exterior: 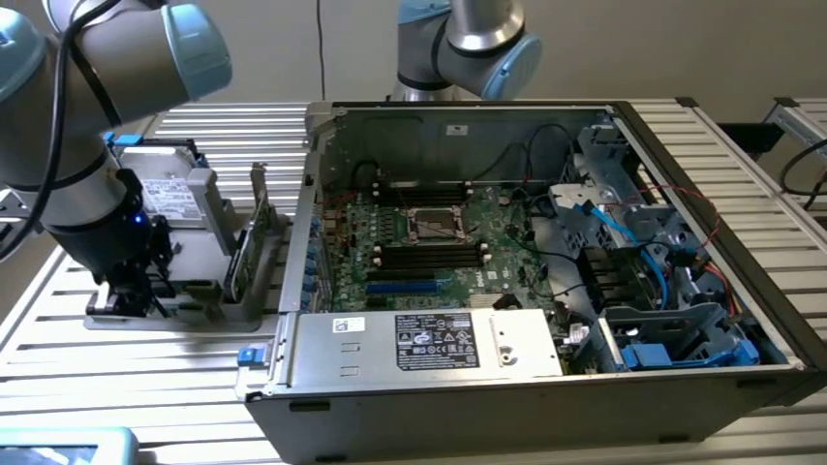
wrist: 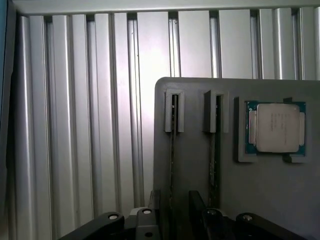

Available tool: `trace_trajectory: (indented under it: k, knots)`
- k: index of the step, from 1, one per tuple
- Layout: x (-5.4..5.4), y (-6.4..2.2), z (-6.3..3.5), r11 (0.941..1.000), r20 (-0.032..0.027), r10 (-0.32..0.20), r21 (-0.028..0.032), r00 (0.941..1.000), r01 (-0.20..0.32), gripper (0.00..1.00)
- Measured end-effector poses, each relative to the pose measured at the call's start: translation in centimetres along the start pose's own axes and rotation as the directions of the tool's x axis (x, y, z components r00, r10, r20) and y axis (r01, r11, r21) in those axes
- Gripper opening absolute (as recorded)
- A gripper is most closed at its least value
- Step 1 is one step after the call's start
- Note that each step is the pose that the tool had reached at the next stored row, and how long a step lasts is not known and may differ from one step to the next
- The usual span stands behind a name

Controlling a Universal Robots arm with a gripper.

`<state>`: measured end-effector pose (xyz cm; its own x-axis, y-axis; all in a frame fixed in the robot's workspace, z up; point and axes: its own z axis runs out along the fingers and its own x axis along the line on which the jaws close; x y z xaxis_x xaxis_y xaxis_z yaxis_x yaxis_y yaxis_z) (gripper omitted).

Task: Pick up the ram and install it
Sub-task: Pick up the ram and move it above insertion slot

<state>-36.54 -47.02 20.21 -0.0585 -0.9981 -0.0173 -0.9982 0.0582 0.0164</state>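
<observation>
Shiny ribbed metal table (wrist: 75, 125); matt plastic holder (wrist: 192, 150).

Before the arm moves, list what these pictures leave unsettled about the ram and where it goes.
Wrist view: the ram stands edge-on in the gray holder, so its chips are hidden; the gripper covers one end.
Exterior view: the gripper is dark against the holder, so contact with the ram cannot be told.
Exterior view: the motherboard slots are too small to tell whether their latches are open.
</observation>
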Motion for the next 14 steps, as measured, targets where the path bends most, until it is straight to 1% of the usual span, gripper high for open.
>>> trace_trajectory:
  k: [4, 5, 6, 7, 8, 10, 11, 13, 14]
  knots:
    - [0.0, 0.01, 0.21, 1.0000, 0.0000, 0.000, 0.0000, 1.0000, 0.000, 0.36]
    - [0.0, 0.02, 0.27, 1.0000, 0.0001, 0.000, -0.0001, 1.0000, 0.000, 0.34]
    - [0.0, 0.04, 0.33, 1.0000, 0.0001, 0.000, -0.0001, 1.0000, 0.000, 0.34]
    - [0.0, 0.05, 0.39, 1.0000, 0.0002, 0.000, 0.0000, 1.0000, 0.000, 0.28]
    - [0.0, 0.07, 0.45, 1.0000, 0.0004, 0.000, 0.0000, 1.0000, 0.000, 0.28]
    - [0.0, 0.11, 0.45, 1.0000, 0.0004, 0.000, -0.0002, 1.0000, 0.000, 0.16]
    - [0.0, 0.13, 0.42, 1.0000, 0.0006, 0.000, -0.0002, 1.0000, 0.000, 0.13]
    - [0.0, 0.16, -0.06, 1.0000, 0.0012, 0.000, 0.0000, 1.0000, 0.000, 0.13]
    - [0.0, 0.17, -0.55, 1.0000, 0.0012, 0.000, -0.0001, 1.0000, 0.000, 0.13]
